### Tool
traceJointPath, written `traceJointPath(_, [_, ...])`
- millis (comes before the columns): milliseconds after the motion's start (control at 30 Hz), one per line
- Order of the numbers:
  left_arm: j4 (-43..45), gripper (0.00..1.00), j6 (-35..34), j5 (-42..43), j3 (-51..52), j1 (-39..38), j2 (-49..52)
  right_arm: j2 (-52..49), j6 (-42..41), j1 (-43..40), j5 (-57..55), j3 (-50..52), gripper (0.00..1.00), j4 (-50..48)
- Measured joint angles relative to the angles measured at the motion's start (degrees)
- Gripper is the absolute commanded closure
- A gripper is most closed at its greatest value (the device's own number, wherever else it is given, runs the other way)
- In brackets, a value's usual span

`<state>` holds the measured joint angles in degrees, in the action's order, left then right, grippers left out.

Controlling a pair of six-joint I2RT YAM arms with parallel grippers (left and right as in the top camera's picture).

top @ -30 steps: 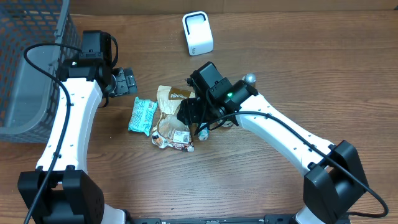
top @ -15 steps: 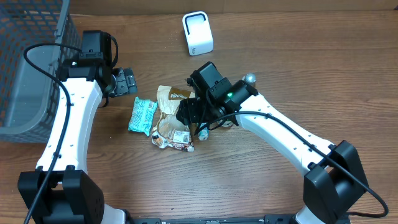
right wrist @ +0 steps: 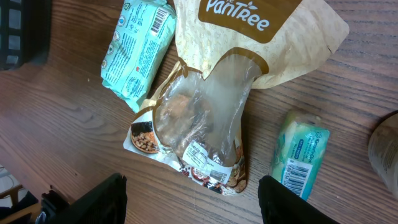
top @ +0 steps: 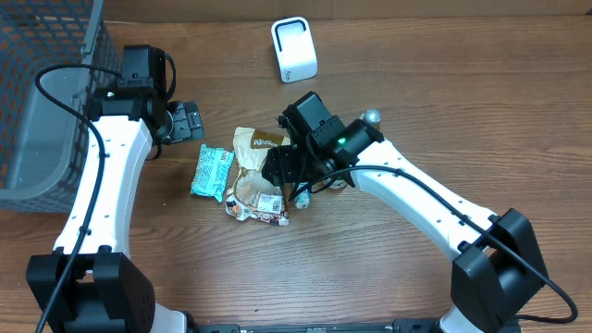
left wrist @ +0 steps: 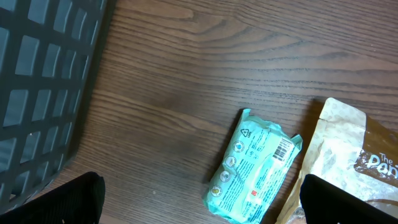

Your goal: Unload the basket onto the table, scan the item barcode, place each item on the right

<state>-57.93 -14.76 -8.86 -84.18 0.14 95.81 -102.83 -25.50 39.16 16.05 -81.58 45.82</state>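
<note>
Pouch [right wrist: 199, 124] lies flat, long axis pointing away from open, empty right hand [right wrist: 196, 188] — left hand [left wrist: 200, 182] open too.

Beige snack pouch [right wrist: 196, 134], white label up, flat on table, teal packet [right wrist: 138, 46] just beside

Mock shop checkout with scanner [top: 294, 49], basket [top: 42, 102] and snack packets [top: 213, 172].
</note>
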Motion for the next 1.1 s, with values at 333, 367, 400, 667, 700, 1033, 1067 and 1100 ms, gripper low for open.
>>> traceJointPath(333, [0.0, 0.0, 0.0, 0.0, 0.0, 0.0, 0.0, 0.0, 0.02, 0.0, 0.02, 0.0, 0.31, 0.02])
traceJointPath(367, [0.0, 0.01, 0.0, 0.0, 0.0, 0.0, 0.0, 0.0, -0.04, 0.0, 0.02, 0.0, 0.27, 0.04])
traceJointPath(400, [0.0, 0.01, 0.0, 0.0, 0.0, 0.0, 0.0, 0.0, -0.11, 0.0, -0.02, 0.0, 0.24, 0.02])
traceJointPath(667, [0.0, 0.0, 0.0, 0.0, 0.0, 0.0, 0.0, 0.0, 0.02, 0.0, -0.02, 0.0, 0.0, -0.02])
traceJointPath(700, [0.0, 0.0, 0.0, 0.0, 0.0, 0.0, 0.0, 0.0, 0.02, -0.02, -0.02, 0.0, 0.0, -0.04])
traceJointPath(1033, [0.0, 0.0, 0.0, 0.0, 0.0, 0.0, 0.0, 0.0, 0.0, 0.0, -0.02, 0.0, 0.0, -0.13])
traceJointPath(1067, [0.0, 0.0, 0.02, 0.0, 0.0, 0.0, 0.0, 0.0, 0.02, -0.02, -0.02, 0.0, 0.0, -0.5])
traceJointPath(1100, [0.0, 0.0, 0.0, 0.0, 0.0, 0.0, 0.0, 0.0, 0.02, 0.0, -0.02, 0.0, 0.0, -0.66])
